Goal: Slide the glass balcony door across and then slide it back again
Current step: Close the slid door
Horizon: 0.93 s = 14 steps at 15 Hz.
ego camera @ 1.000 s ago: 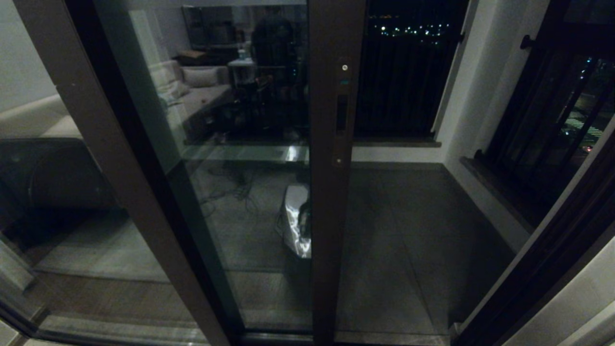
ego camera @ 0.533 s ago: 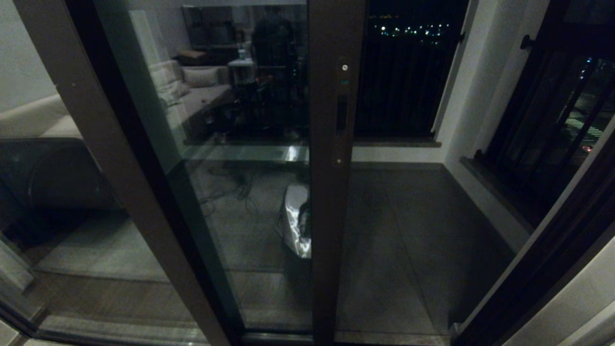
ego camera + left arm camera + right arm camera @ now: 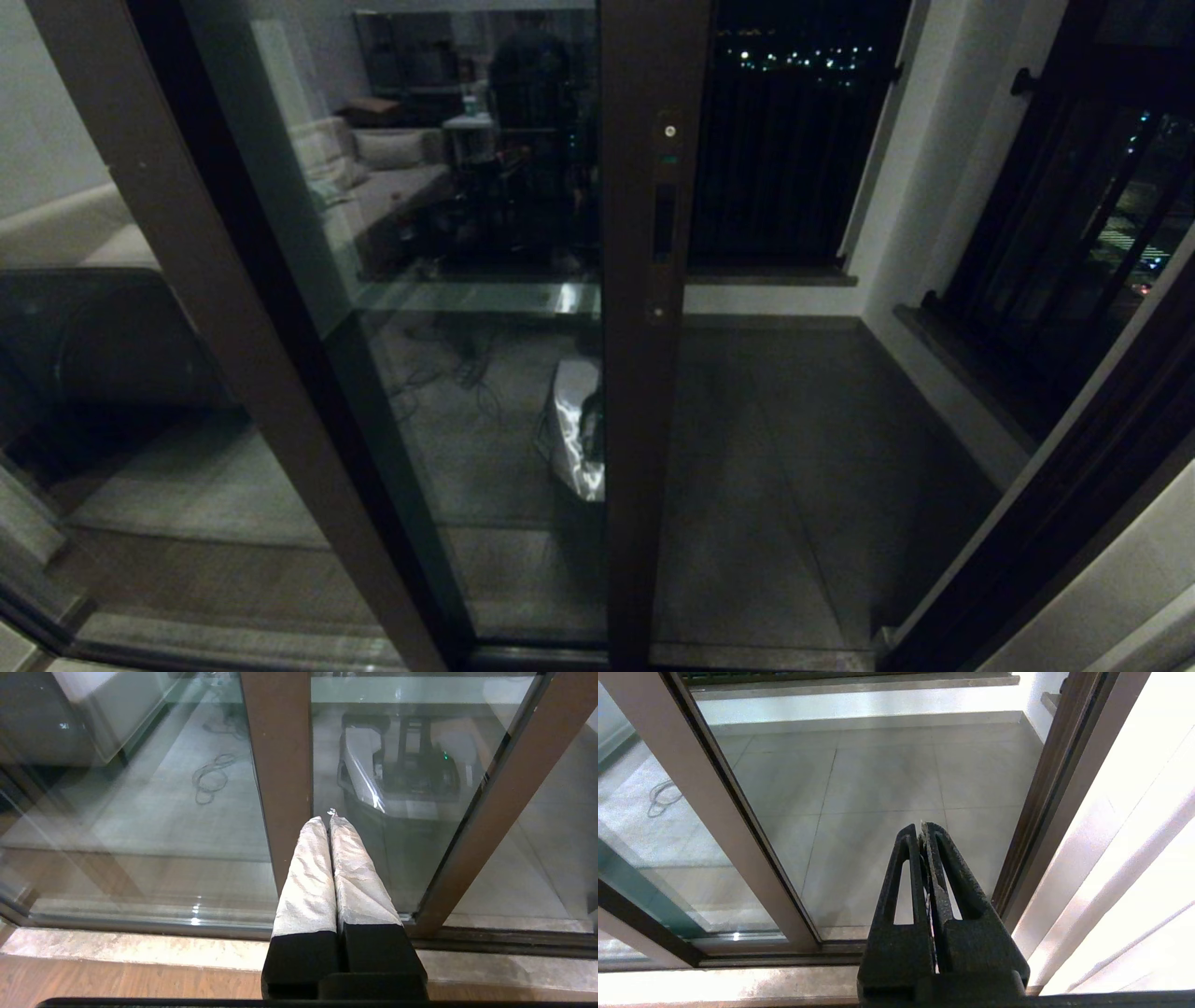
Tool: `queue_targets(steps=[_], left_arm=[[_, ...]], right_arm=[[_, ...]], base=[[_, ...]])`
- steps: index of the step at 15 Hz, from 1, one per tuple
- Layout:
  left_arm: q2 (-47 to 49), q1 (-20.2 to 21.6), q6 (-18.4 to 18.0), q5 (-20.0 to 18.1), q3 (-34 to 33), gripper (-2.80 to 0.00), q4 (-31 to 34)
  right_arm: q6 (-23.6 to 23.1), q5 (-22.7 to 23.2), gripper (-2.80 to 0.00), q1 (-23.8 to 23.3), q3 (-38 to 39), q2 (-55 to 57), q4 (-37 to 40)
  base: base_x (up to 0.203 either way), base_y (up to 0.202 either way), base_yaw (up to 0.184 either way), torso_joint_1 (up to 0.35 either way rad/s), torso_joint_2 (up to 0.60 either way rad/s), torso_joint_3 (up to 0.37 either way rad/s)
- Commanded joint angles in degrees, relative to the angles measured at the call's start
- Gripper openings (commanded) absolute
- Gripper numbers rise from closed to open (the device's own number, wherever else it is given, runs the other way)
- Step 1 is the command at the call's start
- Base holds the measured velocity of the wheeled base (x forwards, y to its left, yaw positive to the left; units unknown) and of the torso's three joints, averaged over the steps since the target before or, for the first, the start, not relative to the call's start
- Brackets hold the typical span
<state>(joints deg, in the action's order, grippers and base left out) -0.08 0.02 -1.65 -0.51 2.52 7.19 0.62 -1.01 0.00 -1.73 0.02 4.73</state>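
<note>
The glass balcony door (image 3: 485,392) stands partway across, its dark brown stile (image 3: 639,420) near the middle of the head view with the recessed slot handle (image 3: 664,219) on it. The same stile (image 3: 495,802) runs slantwise in the left wrist view, and the stile (image 3: 705,812) also shows in the right wrist view. Neither arm shows in the head view. My left gripper (image 3: 327,819) is shut and empty, low in front of the glass. My right gripper (image 3: 920,828) is shut and empty, facing the gap beside the stile.
A fixed glass panel with a plain brown post (image 3: 187,280) stands to the left. The door jamb (image 3: 1041,812) bounds the gap on the right. Beyond lie the tiled balcony floor (image 3: 794,448) and a black-barred railing (image 3: 784,168). The stone sill (image 3: 117,952) runs below.
</note>
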Motion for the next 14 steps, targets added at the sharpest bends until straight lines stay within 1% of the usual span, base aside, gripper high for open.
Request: queue_targets(steps=[1, 5, 7, 9, 11, 12, 14], left_arm=[[0.00, 0.05, -0.02, -0.02, -0.06, -2.80, 0.09], [0.00, -0.01, -0.02, -0.02, -0.06, -2.80, 0.08], [0.00, -0.01, -0.02, -0.02, -0.06, -2.80, 0.01], [0.00, 0.06, -0.02, -0.02, -0.02, -2.80, 0.10], [0.00, 0.06, -0.02, -0.02, 0.02, -2.80, 0.05], [0.00, 0.00, -0.02, -0.02, -0.01, -2.80, 0.05], [0.00, -0.02, -0.02, -0.02, -0.06, -2.80, 0.02]], right_arm=[[-0.05, 0.05, -2.80, 0.00, 0.02, -0.02, 0.02], [-0.30, -0.31, -2.80, 0.00, 0.32, -0.02, -0.72], [-2.45, -0.29, -2.80, 0.00, -0.91, -0.02, -0.77], [-2.71, -0.04, -2.80, 0.00, -6.94, 1.24, -0.27], [-2.57, 0.27, -2.80, 0.11, -15.42, 6.45, 0.14], [-2.53, 1.01, -2.80, 0.20, -19.51, 9.12, 0.22], [-2.49, 4.29, -2.80, 0.32, -27.99, 16.61, 0.34]], base=[[0.000, 0.000, 0.000, 0.000, 0.00, 0.000], [0.000, 0.000, 0.000, 0.000, 0.00, 0.000], [0.000, 0.000, 0.000, 0.000, 0.00, 0.000], [0.000, 0.000, 0.000, 0.000, 0.00, 0.000], [0.000, 0.000, 0.000, 0.000, 0.00, 0.000], [0.000, 0.000, 0.000, 0.000, 0.00, 0.000], [0.000, 0.000, 0.000, 0.000, 0.00, 0.000]])
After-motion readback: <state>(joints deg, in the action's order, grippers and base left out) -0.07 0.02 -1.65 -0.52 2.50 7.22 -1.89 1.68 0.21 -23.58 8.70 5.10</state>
